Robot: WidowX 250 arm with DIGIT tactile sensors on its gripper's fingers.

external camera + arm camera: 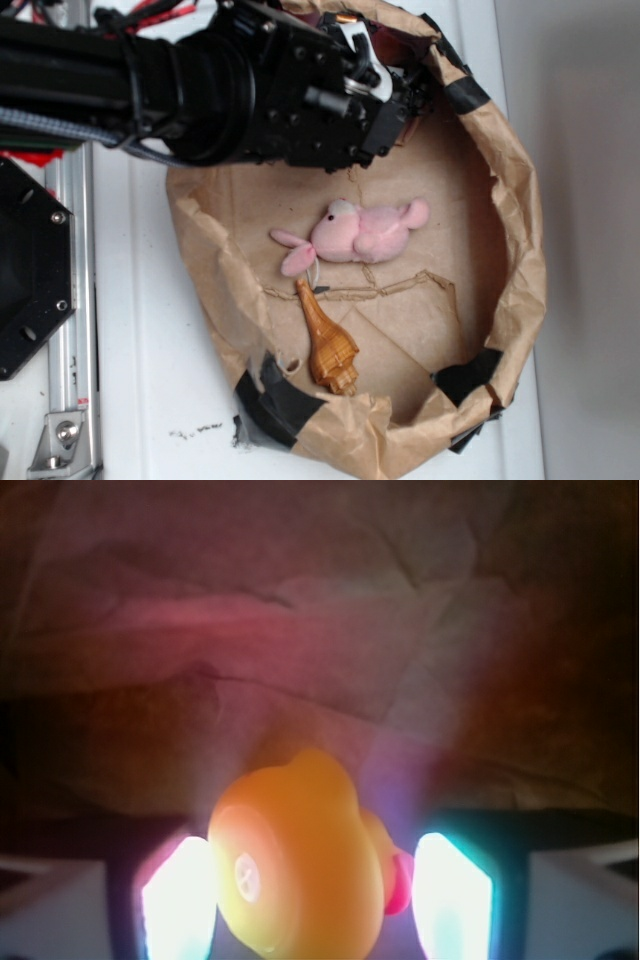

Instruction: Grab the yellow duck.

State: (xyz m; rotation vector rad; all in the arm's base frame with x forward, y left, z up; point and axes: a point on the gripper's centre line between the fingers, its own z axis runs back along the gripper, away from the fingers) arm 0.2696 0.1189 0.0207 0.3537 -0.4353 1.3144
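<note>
Gripping the yellow duck (298,865) between its glowing fingers (180,900), the gripper (315,900) sits over crumpled brown paper in wrist view. Exterior: arm (180,85) at the paper basket's (520,200) upper-left rim, pink plush (355,235) mid-basket, amber seashell just below it.

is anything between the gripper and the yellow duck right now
Nothing visible. In the wrist view the yellow duck sits directly between the gripper fingers, one on each side. The left finger looks close or touching; a small gap shows at the right. The pink plush and amber seashell lie elsewhere in the paper basket.
</note>
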